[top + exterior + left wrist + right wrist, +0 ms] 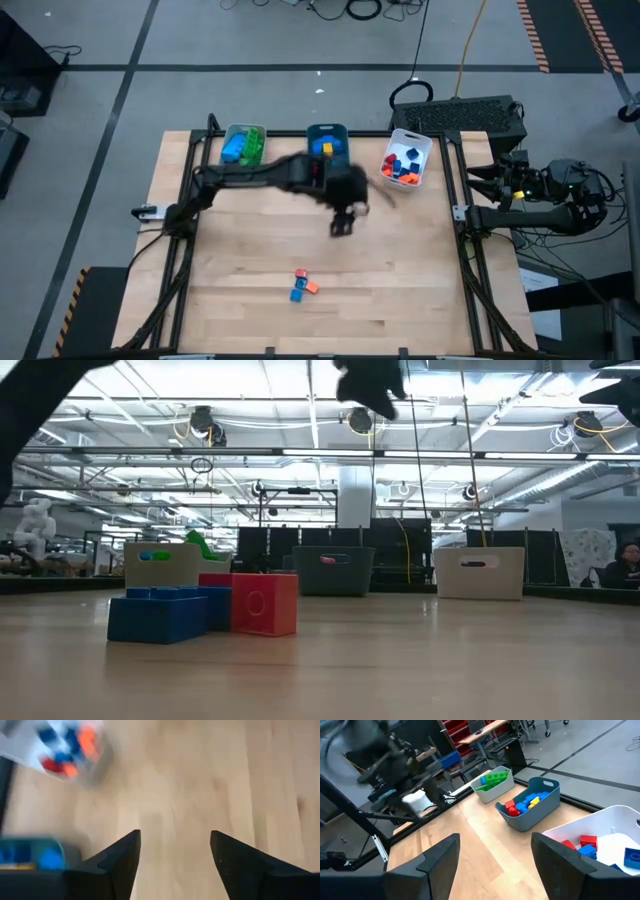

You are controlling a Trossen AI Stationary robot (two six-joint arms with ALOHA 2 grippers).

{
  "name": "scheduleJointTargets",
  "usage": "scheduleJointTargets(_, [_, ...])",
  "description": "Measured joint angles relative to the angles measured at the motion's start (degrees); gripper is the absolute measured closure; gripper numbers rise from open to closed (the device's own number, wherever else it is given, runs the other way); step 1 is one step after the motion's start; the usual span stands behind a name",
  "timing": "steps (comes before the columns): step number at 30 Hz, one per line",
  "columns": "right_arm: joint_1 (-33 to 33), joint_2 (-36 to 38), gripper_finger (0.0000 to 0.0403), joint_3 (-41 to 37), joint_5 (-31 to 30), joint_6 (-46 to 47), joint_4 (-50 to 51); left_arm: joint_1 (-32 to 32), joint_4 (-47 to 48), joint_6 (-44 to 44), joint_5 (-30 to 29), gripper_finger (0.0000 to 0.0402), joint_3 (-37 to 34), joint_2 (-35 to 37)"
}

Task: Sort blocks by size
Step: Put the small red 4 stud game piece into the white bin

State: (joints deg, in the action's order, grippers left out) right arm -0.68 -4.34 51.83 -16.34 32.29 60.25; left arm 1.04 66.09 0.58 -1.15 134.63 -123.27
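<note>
Four small blocks lie together on the table near its front edge: a red one (300,273), an orange one (312,287) and two blue ones (297,294). In the low view a blue block (160,615) stands beside a red-orange one (262,602). My left gripper (342,228) (175,850) hangs open and empty above the table's middle, in front of the teal tray (326,142). My right gripper (495,852) is open and empty, and its arm (530,190) is folded back beyond the table's right edge.
Three trays stand along the far edge: a grey one (243,145) with blue and green blocks, the teal one with blue and yellow blocks, and a white one (407,160) with red, blue and orange blocks. Bare wood lies between the trays and the loose blocks.
</note>
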Motion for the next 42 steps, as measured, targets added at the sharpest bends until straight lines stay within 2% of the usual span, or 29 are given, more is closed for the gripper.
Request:
scheduleJointTargets(3, [0.0,0.0,0.0165,0.0,0.0,-0.3,0.0,3.9,8.5,0.2,-3.1,0.0175,-0.1,0.1])
scheduleJointTargets(5, [0.0,0.0,0.0165,0.0,0.0,-0.4,0.0,6.0,10.9,1.9,-4.2,0.0182,-1.8,0.2])
scheduleJointTargets(16, [0.0,0.0,0.0165,0.0,0.1,-1.5,0.0,18.4,5.0,12.2,-5.1,0.0194,-21.5,0.9])
scheduleJointTargets(21, [0.0,0.0,0.0165,0.0,0.1,-1.7,0.0,22.4,3.1,16.2,-5.3,0.0194,-28.2,0.9])
scheduleJointTargets(26, [0.0,0.0,0.0165,0.0,0.1,-1.6,0.0,23.4,-2.3,17.7,-7.4,0.0194,-35.7,3.1])
scheduleJointTargets(34, [0.0,0.0,0.0165,0.0,-0.1,0.0,0.0,22.8,-12.3,18.4,-7.1,0.0195,-47.3,7.3])
scheduleJointTargets(42, [0.0,0.0,0.0165,0.0,-0.1,1.6,0.0,21.3,-16.6,16.0,-6.4,0.0195,-51.6,8.2])
